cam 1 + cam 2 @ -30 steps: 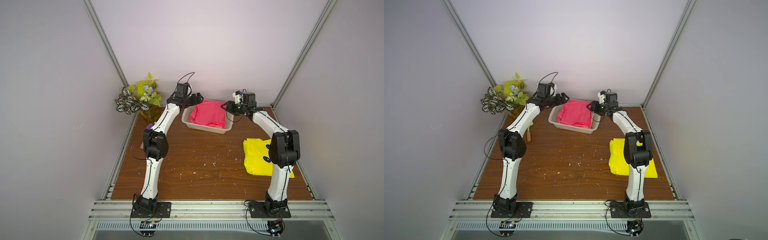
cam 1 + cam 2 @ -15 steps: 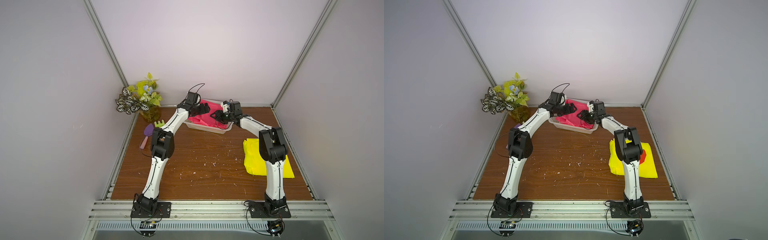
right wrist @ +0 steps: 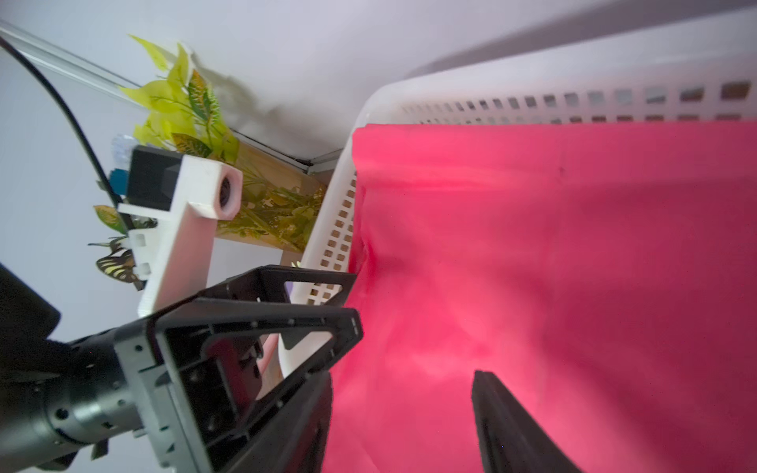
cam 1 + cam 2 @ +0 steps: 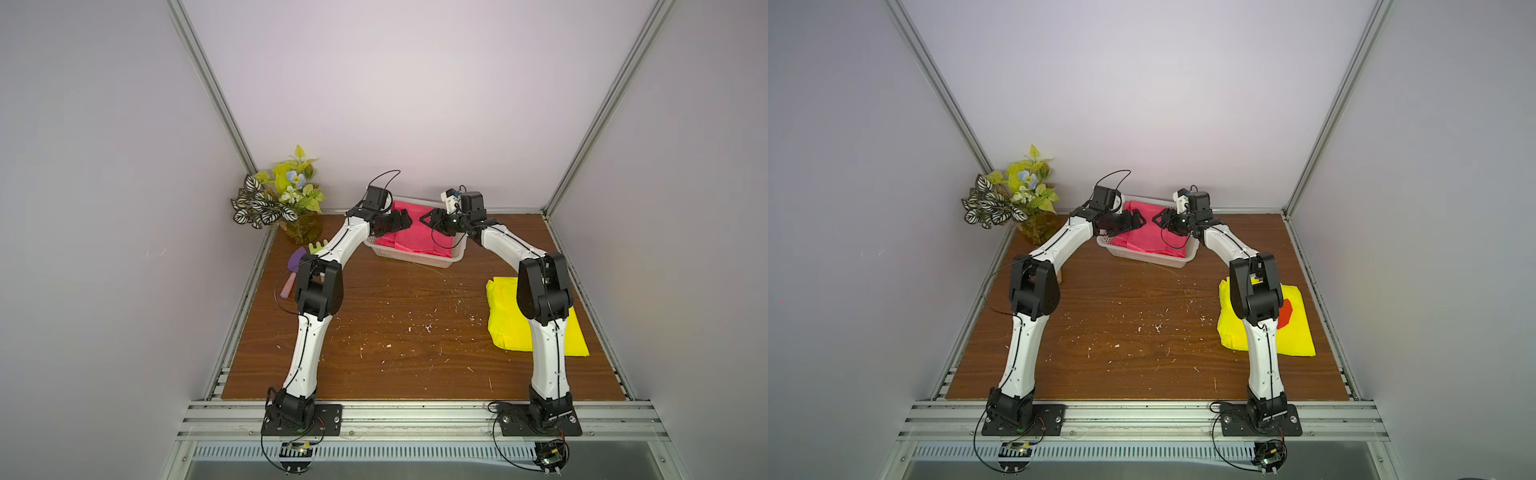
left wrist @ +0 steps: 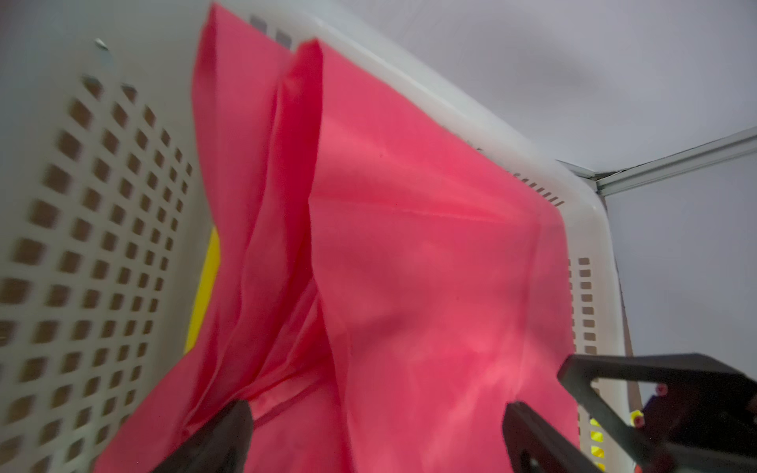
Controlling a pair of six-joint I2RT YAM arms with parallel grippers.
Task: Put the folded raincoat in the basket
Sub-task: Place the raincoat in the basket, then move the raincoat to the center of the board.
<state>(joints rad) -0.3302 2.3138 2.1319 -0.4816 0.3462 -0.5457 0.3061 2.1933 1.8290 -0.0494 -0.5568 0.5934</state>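
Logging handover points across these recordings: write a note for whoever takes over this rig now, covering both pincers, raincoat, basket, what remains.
Left pincer: open, empty, above the white perforated plastic basket.
Right pincer: open, empty, facing it.
Pink folded raincoat lies inside the basket, at the far end of the brown wooden table.
Done: pink raincoat in basket, released.
Left: pull both pincers back. A yellow folded raincoat lies on the table's right side, outside the basket; possibly next.

The scuffed brown wooden tabletop (image 4: 395, 316) bears a white perforated plastic basket (image 4: 415, 261) upper centre, a folded yellow raincoat (image 4: 505, 316) at right, and a glass vase of artificial leaves (image 4: 301, 230) upper left.
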